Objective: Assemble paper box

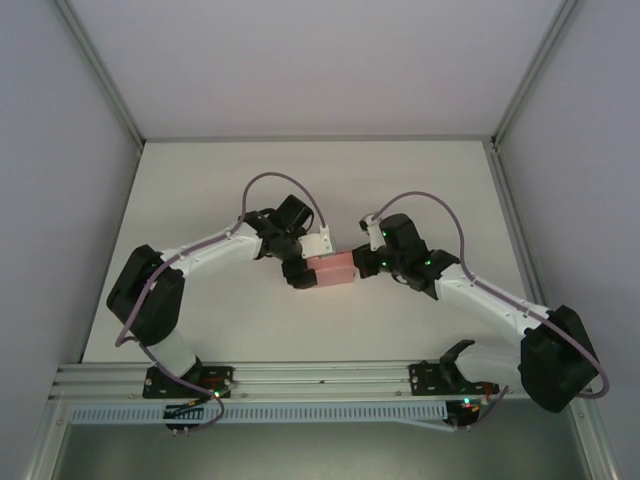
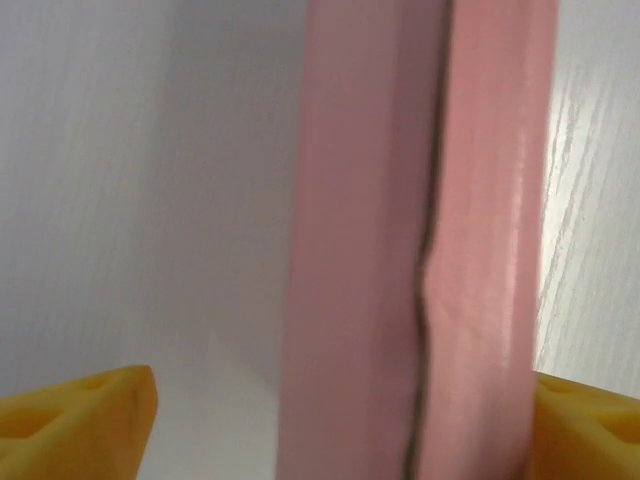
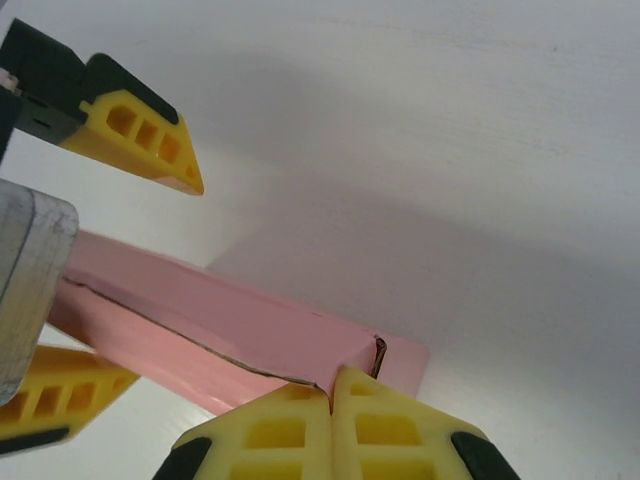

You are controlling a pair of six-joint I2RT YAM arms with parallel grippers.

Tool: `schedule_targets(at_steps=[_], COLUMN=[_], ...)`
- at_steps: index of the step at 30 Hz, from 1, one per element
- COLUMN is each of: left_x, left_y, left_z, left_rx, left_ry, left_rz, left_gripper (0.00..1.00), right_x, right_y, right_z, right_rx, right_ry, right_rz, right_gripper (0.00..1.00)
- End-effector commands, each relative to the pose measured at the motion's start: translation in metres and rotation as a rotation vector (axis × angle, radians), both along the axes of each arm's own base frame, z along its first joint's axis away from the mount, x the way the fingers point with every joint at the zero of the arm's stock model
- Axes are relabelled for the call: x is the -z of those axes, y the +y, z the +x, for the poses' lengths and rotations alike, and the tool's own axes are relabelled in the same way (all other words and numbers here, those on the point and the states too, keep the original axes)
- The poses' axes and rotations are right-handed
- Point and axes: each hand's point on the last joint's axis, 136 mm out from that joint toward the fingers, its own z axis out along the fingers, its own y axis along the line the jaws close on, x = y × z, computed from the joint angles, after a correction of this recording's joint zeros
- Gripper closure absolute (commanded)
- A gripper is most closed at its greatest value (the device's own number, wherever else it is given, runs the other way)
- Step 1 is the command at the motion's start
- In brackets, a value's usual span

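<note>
Top external: the paper box [image 1: 332,270] is seen at mid-counter [image 1: 200,190], straddled by the wide-open left hand [image 1: 306,260] and pressed at its seam by the closed right hand [image 3: 332,405] — the thin card could be buckled, or the gaping seam sprung, if too much force is applied.

A white table [image 1: 210,190] is seen from above, and a faint wood grain is shown on its surface in the left wrist view. Along its 6 o'clock edge an aluminium rail [image 1: 320,372] is fixed. The left arm base [image 1: 188,380] is bolted there at 7 o'clock and the right arm base [image 1: 447,378] at 5 o'clock. Near the centre a pink paper box [image 1: 331,269] is placed, with a seam running along it. A soft shadow is cast beside it, and contact with the surface cannot be confirmed.
</note>
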Motion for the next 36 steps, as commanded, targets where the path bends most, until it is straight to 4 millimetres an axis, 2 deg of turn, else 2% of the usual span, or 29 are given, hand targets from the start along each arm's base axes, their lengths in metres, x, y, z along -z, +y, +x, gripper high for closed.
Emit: schedule_targets(at_steps=[1,6,9,12,16,18,21,25,28,32,36], left_x=[-0.035,-0.065,-0.08,-0.091,-0.097,-0.091,-0.078,-0.059,-0.057,-0.05,-0.057], left_y=[-0.012,-0.013,-0.007,0.005,0.038,0.047,0.053,0.048,0.041,0.041,0.04], left_z=[0.013,0.013,0.012,0.015,0.018,0.011,0.002,-0.012,-0.006,-0.004,-0.001], left_rx=[-0.057,-0.135,-0.212,-0.333,-0.619,-0.677,-0.738,-0.716,-0.699,-0.709,-0.706], left_ry=[-0.091,-0.132,-0.146,-0.164,-0.14,-0.111,-0.041,0.018,-0.003,0.007,-0.006], left_rz=[-0.081,-0.166,-0.22,-0.256,-0.264,-0.261,-0.252,-0.248,-0.265,-0.232,-0.253], left_gripper=[0.0,0.0,0.0,0.0,0.03,0.08,0.22,0.32,0.44,0.69,0.75], right_x=[-0.003,0.004,0.005,0.002,-0.001,-0.001,-0.002,-0.002,0.001,0.001,0.002], right_y=[-0.004,-0.005,-0.003,-0.002,-0.001,0.0,0.0,0.0,0.001,0.0,0.0], right_z=[0.004,0.004,0.003,0.002,0.001,0.0,0.0,-0.002,-0.003,-0.002,-0.003], right_rx=[0.077,0.113,0.111,0.119,0.124,0.125,0.129,0.123,0.118,0.123,0.115], right_ry=[0.043,0.062,0.054,0.04,0.041,0.043,0.05,0.063,0.075,0.077,0.083], right_rz=[-0.021,-0.041,-0.063,-0.096,-0.099,-0.098,-0.094,-0.101,-0.107,-0.117,-0.123], right_gripper=[1.0,1.0,1.0,1.0,1.0,1.0,1.0,1.0,1.0,0.99,0.99])
